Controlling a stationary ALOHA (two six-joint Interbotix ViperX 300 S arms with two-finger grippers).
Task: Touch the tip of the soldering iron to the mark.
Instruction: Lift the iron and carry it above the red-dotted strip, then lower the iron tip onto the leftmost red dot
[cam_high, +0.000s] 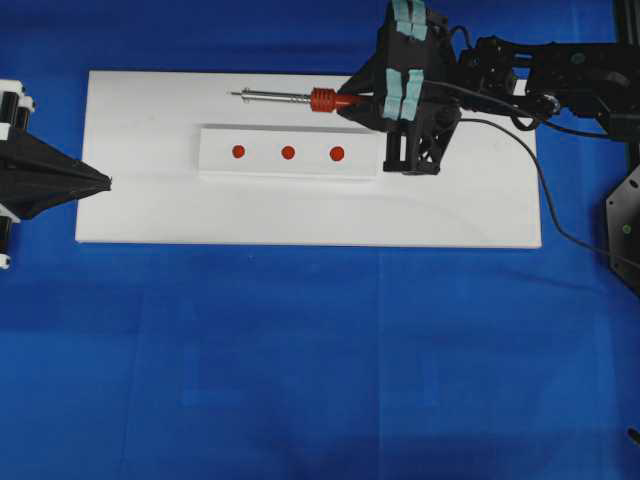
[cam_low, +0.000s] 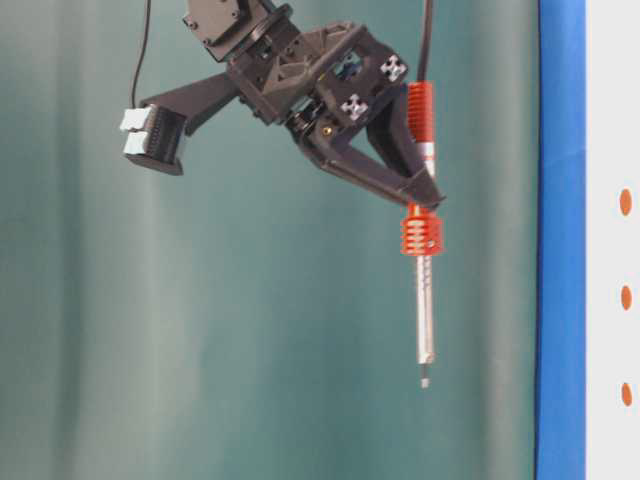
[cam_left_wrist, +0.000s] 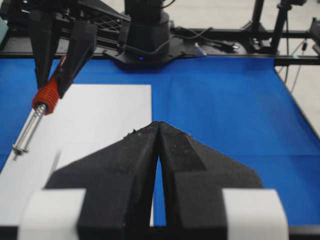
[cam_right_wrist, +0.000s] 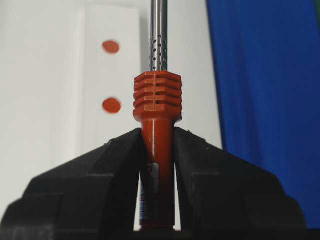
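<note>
Iron in hand: right gripper (cam_high: 352, 103) is clamped on the red-orange handle of the soldering iron (cam_high: 322, 100), the fingers (cam_right_wrist: 115, 165) pinching it just behind the ribbed collar, clear in the right wrist view. Tool is held up off the white board (cam_high: 150, 200), lying roughly level in the overhead view, shaft running left from the gripper along the far part of the board, tip (cam_high: 236, 95) pointing left. From the table-level camera the shaft and tip hang in free air, touching nothing. Black cord (cam_high: 540, 180) trails off the rear of the handle, past the right arm and off the right edge of the board. Nearer than the iron sits a raised white strip (cam_high: 290, 153) with three red marks in a row: left mark (cam_high: 238, 152), middle mark (cam_high: 288, 153), right mark (cam_high: 337, 153). Tip is beyond the strip on its far side, not over any mark. Left gripper (cam_high: 105, 183) is parked at the left edge of the board, jaws pressed together with nothing between them, well apart from the iron. Blue cloth (cam_high: 320, 360) covers the table around the board.
</note>
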